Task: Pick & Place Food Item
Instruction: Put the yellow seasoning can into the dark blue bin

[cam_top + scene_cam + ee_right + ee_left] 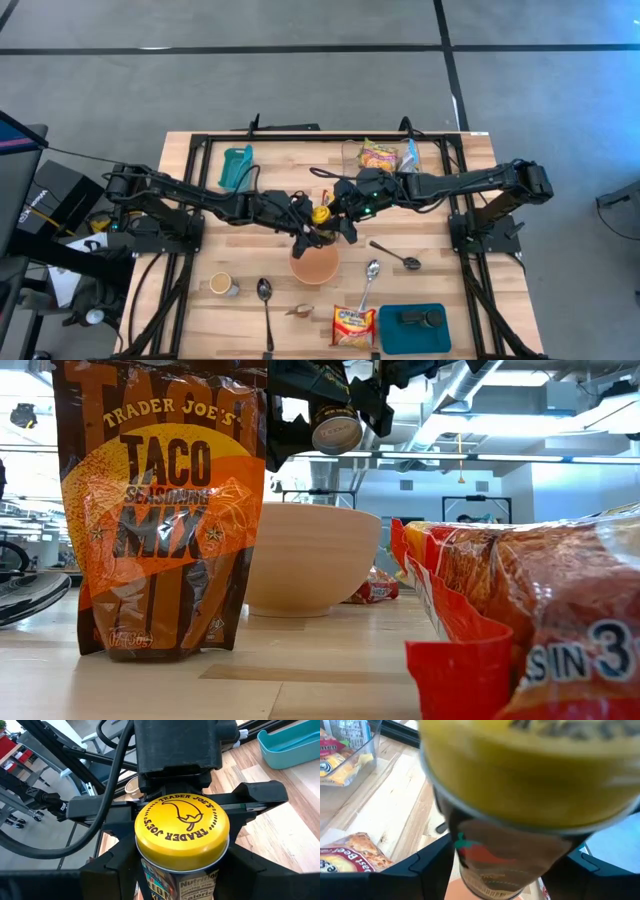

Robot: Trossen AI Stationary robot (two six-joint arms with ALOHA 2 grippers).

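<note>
A small can with a yellow Trader Joe's lid [320,213] hangs in the air over a tan bowl [315,263], which stands on its base on the table. My left gripper [308,222] reaches in from the left and my right gripper [337,215] from the right. Both meet at the can and are shut on it. In the low view the can [336,430] shows high above the bowl [310,560]. The right wrist view looks onto the lid [182,822], with the left gripper behind it. My left gripper has the can's body [485,865] between its two fingers [427,867], below the lid. It comes from the table's left, slanting down. The can is lifted clear, lid up and somewhat tilted. My right gripper pinches the can's body just under the lid [150,870] between its two fingers [107,870]. It comes from the table's right, slanting down, opposite the left gripper. The can hangs clear above the bowl.
A taco seasoning packet [160,510] and a red snack bag [530,620] stand close to the low camera. On the table lie spoons [265,292] [371,272] [398,258], a small cup [222,285], a teal container [237,166], a clear bin of snacks [385,155] and a teal tray [414,328].
</note>
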